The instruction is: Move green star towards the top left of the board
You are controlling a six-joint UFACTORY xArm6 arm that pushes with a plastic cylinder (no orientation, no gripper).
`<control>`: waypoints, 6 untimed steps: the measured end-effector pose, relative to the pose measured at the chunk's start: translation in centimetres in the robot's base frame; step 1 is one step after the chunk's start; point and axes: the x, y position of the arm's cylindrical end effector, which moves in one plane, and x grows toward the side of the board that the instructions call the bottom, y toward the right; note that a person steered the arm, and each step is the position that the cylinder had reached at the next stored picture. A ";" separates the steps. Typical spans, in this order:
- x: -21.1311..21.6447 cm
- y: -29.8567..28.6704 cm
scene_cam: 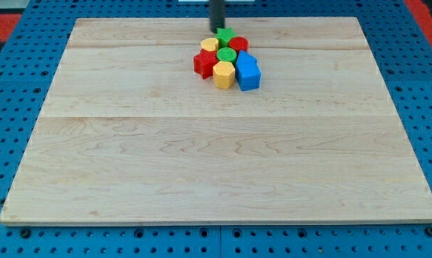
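Camera view: my tip (218, 29) touches the green star-shaped block (226, 36) from 11 o'clock; no claw exists, so no claw state can be told.

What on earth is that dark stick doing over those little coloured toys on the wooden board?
It is a robot arm's straight dark rod, and my tip stands at the view's top edge of a tight cluster of small blocks, right beside the green star block. Packed with the star are a yellow block, a red round block, a green round block, a red star block, a yellow hexagonal block and a blue block. The light wooden board lies on a blue perforated table.
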 end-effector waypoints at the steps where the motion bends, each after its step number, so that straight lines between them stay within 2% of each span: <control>1: 0.1 1.6; 3: 4.8 8.0; 5: 2.0 -8.4; 6: 3.3 -4.2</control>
